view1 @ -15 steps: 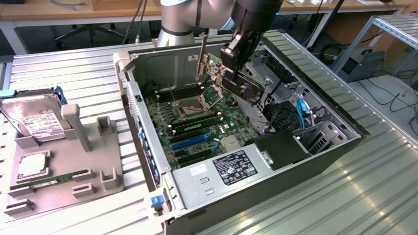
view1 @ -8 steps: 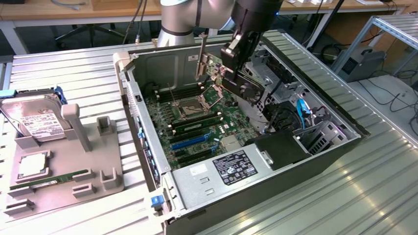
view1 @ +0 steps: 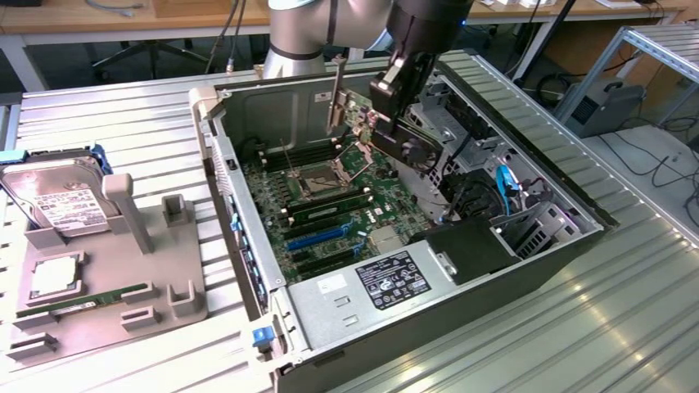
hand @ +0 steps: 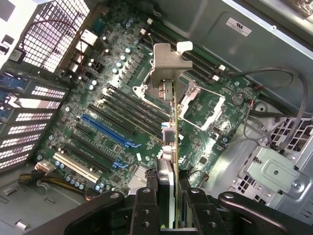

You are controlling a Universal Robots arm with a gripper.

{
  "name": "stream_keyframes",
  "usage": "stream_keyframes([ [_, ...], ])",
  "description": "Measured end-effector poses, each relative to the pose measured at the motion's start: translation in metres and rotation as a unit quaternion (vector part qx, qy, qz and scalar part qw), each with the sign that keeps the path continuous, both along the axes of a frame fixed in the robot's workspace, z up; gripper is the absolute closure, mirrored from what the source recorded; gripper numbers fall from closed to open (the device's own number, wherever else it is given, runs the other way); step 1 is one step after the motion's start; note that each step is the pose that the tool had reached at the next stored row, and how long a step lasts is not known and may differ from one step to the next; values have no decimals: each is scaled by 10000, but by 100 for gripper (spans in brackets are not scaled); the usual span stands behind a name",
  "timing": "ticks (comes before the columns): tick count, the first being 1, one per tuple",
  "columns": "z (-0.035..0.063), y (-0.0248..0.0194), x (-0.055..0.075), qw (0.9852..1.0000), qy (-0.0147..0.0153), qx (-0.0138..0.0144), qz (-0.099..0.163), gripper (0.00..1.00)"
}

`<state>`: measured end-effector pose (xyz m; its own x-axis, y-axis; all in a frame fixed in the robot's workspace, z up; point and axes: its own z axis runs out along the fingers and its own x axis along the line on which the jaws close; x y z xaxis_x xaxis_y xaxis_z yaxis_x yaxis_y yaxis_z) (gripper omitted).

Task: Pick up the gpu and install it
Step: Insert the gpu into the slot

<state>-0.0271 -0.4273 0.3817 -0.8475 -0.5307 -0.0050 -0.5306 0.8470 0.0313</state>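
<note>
My gripper (view1: 391, 113) hangs over the open computer case (view1: 568, 246), shut on the gpu (view1: 418, 149). The gpu is a green card with a black round fan, and its silver end bracket (view1: 336, 97) sticks up toward the exterior view's left. In the wrist view the gpu (hand: 174, 127) is seen edge-on between my two black fingers (hand: 146, 208), with the bracket (hand: 168, 63) at its far end. It hovers above the green motherboard (hand: 205, 105), apart from the blue expansion slot (hand: 107, 129), near the processor socket (view1: 326, 180).
At the exterior view's left a grey holder tray (view1: 120, 246) carries a silver hard drive (view1: 60, 205) and a long RAM stick (view1: 82, 300). Inside the case are the power supply (view1: 382, 282), drive cages (view1: 535, 229), a blue cable (view1: 505, 184) and black cable bundles (view1: 464, 196).
</note>
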Motion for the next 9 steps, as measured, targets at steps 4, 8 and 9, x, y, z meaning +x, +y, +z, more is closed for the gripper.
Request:
stream_keyframes([
  [4,0,0,0,10000,0,0,45,73],
  [8,0,0,0,10000,0,0,81,73],
  [9,0,0,0,10000,0,0,89,73],
])
